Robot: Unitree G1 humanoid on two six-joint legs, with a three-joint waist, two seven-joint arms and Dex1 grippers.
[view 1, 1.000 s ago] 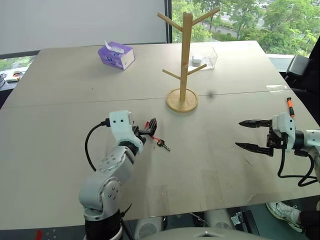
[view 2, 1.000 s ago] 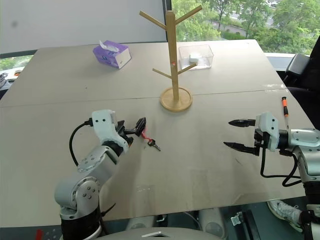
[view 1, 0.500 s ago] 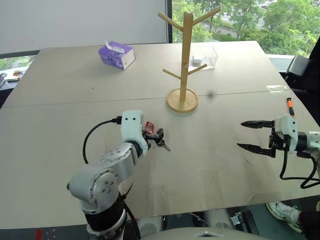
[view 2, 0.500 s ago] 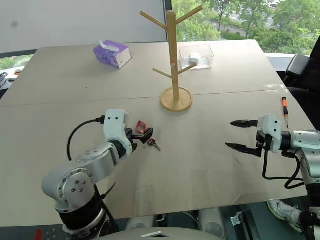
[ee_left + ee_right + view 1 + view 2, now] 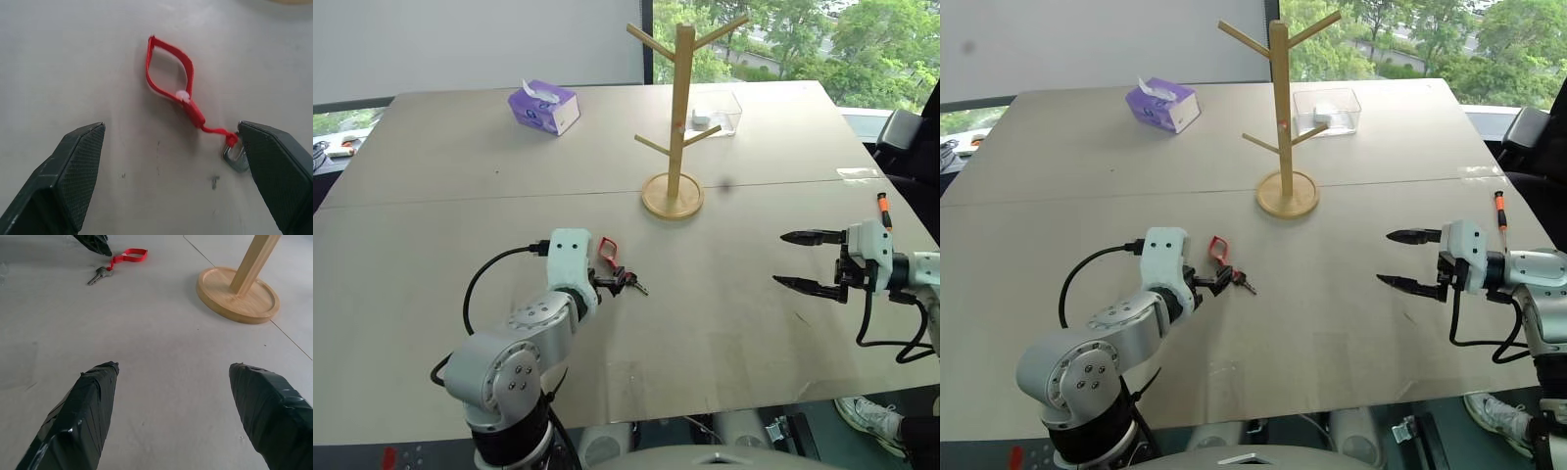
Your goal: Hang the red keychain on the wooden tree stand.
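Red keychain (image 5: 171, 78) flat on desk (image 5: 431, 225), near-left of wooden tree stand (image 5: 677, 108). Left end effector (image 5: 171, 171) released, jaws straddling it. Right end effector (image 5: 795, 260) released, empty, far right.

The key of the red keychain (image 5: 171, 93) is partly covered by one finger (image 5: 279, 171) of the left gripper (image 5: 171, 176). The wooden tree stand (image 5: 242, 289) is in full view. Contents of the clear box (image 5: 715, 113) are too small to identify.

Bare table (image 5: 734, 294) lies between red keychain (image 5: 607, 250) and wooden tree stand (image 5: 675, 108) (pegs angled upward).
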